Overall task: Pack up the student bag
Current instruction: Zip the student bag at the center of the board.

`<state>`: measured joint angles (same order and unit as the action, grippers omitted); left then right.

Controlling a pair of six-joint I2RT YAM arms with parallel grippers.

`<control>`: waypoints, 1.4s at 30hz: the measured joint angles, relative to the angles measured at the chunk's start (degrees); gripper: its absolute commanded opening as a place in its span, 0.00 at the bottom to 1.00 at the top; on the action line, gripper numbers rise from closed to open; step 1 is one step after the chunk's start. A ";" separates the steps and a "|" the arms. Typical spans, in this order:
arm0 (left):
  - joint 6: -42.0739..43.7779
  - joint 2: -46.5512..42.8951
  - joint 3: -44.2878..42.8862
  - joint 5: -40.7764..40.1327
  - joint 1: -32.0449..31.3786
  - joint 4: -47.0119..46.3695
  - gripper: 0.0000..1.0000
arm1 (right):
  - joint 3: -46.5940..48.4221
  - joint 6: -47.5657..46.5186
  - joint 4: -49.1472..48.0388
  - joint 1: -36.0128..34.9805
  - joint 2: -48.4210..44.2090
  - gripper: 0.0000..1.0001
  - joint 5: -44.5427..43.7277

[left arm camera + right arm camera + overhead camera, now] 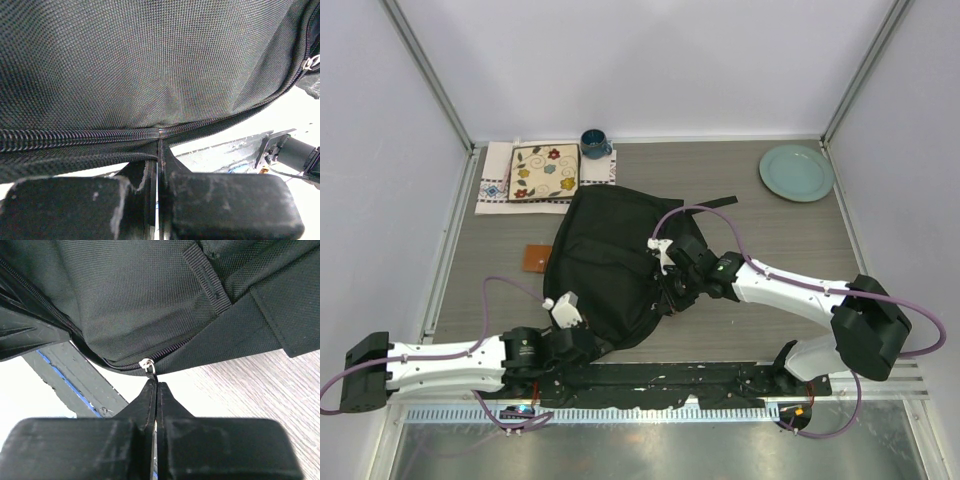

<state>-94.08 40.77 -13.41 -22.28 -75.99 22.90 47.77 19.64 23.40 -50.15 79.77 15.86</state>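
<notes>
The right jaws pinch the zip pull [148, 364] at the bag [605, 265] edge; the zip [75, 136] runs left toward the left jaws, clamped on the bag beside it

Cropped at the top and sides in both wrist views: student bag [605, 250]. The zip pull's tab is pinched between the closed tips of the right tool [155, 383], just under the small zip ring [148, 364]. From above, cannot pick out the tips of the left tool [160, 142] against the bag's near edge. Too small to name: flat brown thing [538, 258] beside the bag
</notes>
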 measured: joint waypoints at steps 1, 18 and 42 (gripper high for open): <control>0.00 -0.09 0.07 0.00 0.00 -0.02 0.00 | 0.00 0.07 0.00 0.00 0.00 0.00 -0.07; -0.02 0.17 0.17 0.28 0.00 -2.34 0.00 | 15.76 1.75 14.73 -1.22 8.35 0.00 -20.37; 8.66 -2.86 -2.97 1.31 -0.09 0.68 0.95 | 14.45 3.10 15.65 2.86 8.92 0.00 -35.76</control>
<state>-85.43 37.91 -16.38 -20.97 -76.07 23.57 62.22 22.74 39.05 -47.29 88.68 -19.90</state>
